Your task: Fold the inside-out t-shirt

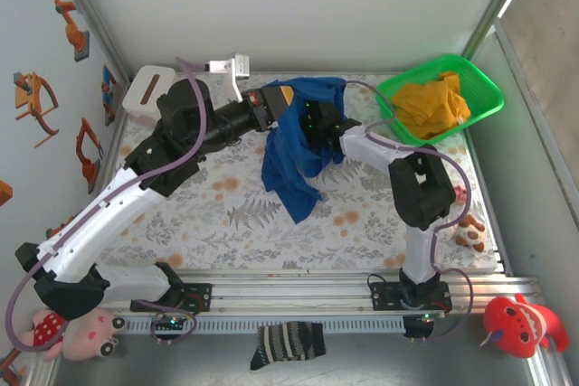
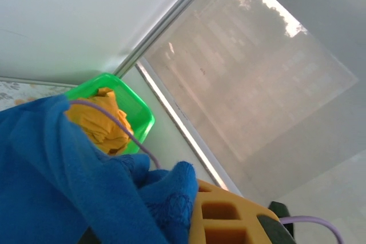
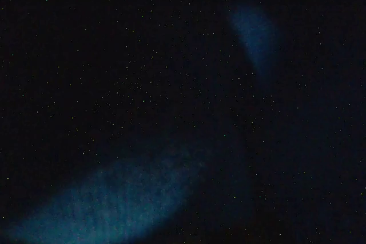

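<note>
The left gripper (image 1: 280, 98) pinches a raised edge of the blue t-shirt (image 1: 291, 162), while the right gripper (image 1: 314, 117) (buried under that cloth) is clenched, its catch unclear.

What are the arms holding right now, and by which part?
The left gripper grips the blue t-shirt at its bunched top; the rest hangs down. The right is buried in cloth, its catch unclear.

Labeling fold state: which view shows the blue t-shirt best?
Top external: most of the t-shirt shows, its bunched shape and hanging end clear. Left wrist catches a close bunch of its cloth; right wrist is dark, with a faint blue blur.
</note>
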You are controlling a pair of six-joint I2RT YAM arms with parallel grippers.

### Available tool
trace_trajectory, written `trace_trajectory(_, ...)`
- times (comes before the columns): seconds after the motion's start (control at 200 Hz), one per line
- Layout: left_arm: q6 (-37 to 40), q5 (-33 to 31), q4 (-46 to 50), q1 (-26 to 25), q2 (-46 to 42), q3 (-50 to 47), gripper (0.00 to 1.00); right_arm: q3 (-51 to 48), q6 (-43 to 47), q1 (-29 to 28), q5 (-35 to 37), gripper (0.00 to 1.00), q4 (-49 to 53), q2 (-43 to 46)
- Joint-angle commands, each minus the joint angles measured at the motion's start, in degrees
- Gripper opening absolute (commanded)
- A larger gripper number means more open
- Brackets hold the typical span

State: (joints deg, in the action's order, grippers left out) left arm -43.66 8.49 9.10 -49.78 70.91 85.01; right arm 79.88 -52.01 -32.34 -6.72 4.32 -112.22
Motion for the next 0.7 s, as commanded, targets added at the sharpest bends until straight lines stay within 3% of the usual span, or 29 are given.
trace_trajectory(0.0,-3.42,4.26,-5.60,-0.14,1.60,2.59,0.00,-1.44,-1.40,0.25,3.02,0.00,1.56,-0.88)
trace_trajectory(0.04,-3.94,5.14,-6.15,-0.63,2.56,3.78,0.00,-1.64,-1.52,0.25,2.82,0.00,1.74,-1.40)
trace_trajectory(0.11,-4.53,6.82,-6.49,-1.40,4.68,6.22,0.00,-2.10,-1.68,0.30,1.99,0.29,1.20,-1.59)
trace_trajectory(0.16,-4.92,7.69,-6.77,-2.03,6.49,7.82,0.00,-3.18,-2.18,0.19,1.03,0.40,-0.36,-0.84)
trace_trajectory(0.516,-8.17,13.56,-8.77,-6.81,19.40,20.91,0.00,-3.32,-5.10,-1.85,-2.35,0.63,-4.05,2.96)
trace_trajectory(0.551,-8.25,14.14,-8.50,-7.51,20.71,23.33,0.00,-2.61,-5.86,-1.89,-2.03,0.72,-4.02,2.17)
trace_trajectory(0.606,-8.06,14.97,-7.41,-8.73,22.68,27.30,0.00,-0.37,-6.93,-1.77,-1.03,0.97,-1.97,0.13)
trace_trajectory(0.696,-7.16,15.91,-4.98,-10.44,25.40,33.74,0.00,4.45,-7.43,-1.83,1.94,0.99,4.56,-3.69)
